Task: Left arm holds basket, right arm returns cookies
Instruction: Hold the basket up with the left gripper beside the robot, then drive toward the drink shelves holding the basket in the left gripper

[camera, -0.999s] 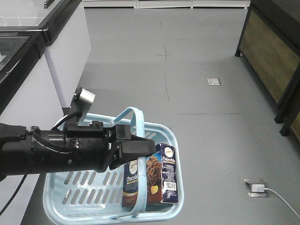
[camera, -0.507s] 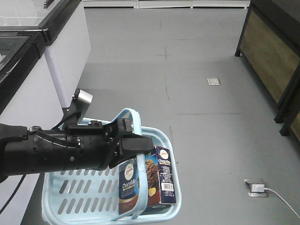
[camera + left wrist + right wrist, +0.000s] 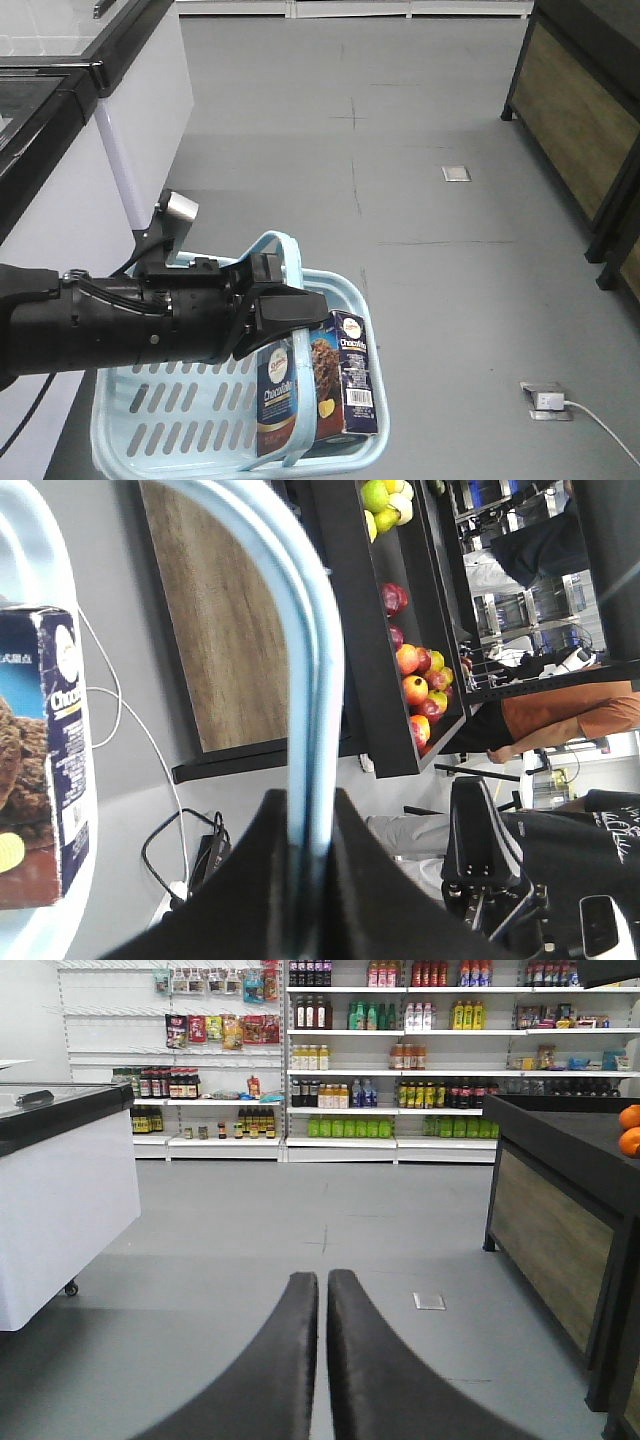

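The light blue basket [image 3: 170, 420] hangs by its hoop handle [image 3: 290, 250] from my left gripper [image 3: 300, 312], which is shut on the handle [image 3: 310, 680]. The dark blue cookies box [image 3: 310, 395] stands upright in the basket's right end, and its side also shows in the left wrist view as the cookies [image 3: 45, 760]. My right gripper [image 3: 322, 1280] is shut with nothing between its fingers, well above the grey floor and facing the shop shelves. It does not show in the front view.
A white chest freezer [image 3: 90, 120] stands to the left. A dark wooden display stand [image 3: 580, 120] with fruit [image 3: 420, 675] is on the right. A power strip and cable [image 3: 550, 402] lie on the floor. Stocked shelves [image 3: 400, 1060] line the far wall.
The basket swung slightly left and down, then settled; the cookies box shifted with it. My left gripper kept its hold on the handle.
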You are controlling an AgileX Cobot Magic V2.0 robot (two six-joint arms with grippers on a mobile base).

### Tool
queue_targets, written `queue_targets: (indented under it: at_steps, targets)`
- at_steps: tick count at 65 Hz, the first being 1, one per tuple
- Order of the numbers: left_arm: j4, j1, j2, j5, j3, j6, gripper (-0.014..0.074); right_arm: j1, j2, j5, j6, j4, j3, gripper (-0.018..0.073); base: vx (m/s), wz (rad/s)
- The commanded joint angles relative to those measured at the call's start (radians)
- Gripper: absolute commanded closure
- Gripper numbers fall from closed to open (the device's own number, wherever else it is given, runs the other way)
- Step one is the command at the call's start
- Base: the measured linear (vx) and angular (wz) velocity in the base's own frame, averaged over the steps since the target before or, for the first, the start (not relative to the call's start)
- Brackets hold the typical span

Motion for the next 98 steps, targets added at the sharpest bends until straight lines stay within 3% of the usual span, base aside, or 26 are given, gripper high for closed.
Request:
queue_targets:
  at_steps: [1,42,98]
  targets:
    - [-0.101,-0.006,-0.034,0.038,-0.037,0.005,0.0602,-0.001,-0.01,-0.074,0.001,-0.003,0.018,0.0565,0.0,0.0]
    - [-0.101,-0.006,-0.034,0.046,-0.037,0.004,0.0602,-0.001,-0.01,-0.074,0.001,-0.003,0.018,0.0565,0.07,0.01]
    - [-0.101,-0.006,-0.034,0.045,-0.037,0.004,0.0602,-0.001,-0.01,-0.074,0.001,-0.003,0.018,0.0565,0.3,0.01]
